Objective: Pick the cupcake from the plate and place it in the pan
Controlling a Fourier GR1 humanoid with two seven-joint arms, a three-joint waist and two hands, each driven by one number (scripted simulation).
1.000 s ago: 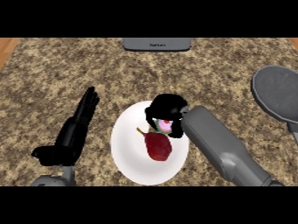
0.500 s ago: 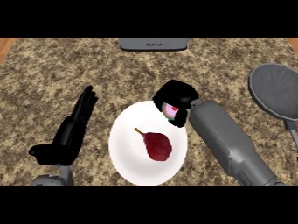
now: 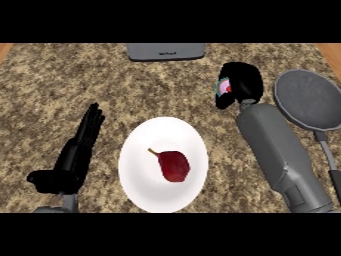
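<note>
Between the plate [image 3: 137, 150] and the pan [image 3: 311, 97], toward the far edge of the table [image 3: 55, 80], the right hand [image 3: 243, 82] was curled round the cupcake [image 3: 222, 88], so picking was done; placing it in the pan was not. The left hand [image 3: 77, 152] rested open.

Even, diffuse light over counter [image 3: 47, 85]; white plate [image 3: 143, 145] brightest; pan [image 3: 309, 97] matte grey, shadows faint.

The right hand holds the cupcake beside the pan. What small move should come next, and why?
Probably shift the right hand sideways to its right until the cupcake is over the pan, before lowering. The hand is curled round the cupcake, which sits just left of the pan's rim and beyond the plate, so it is not yet above the pan.
</note>
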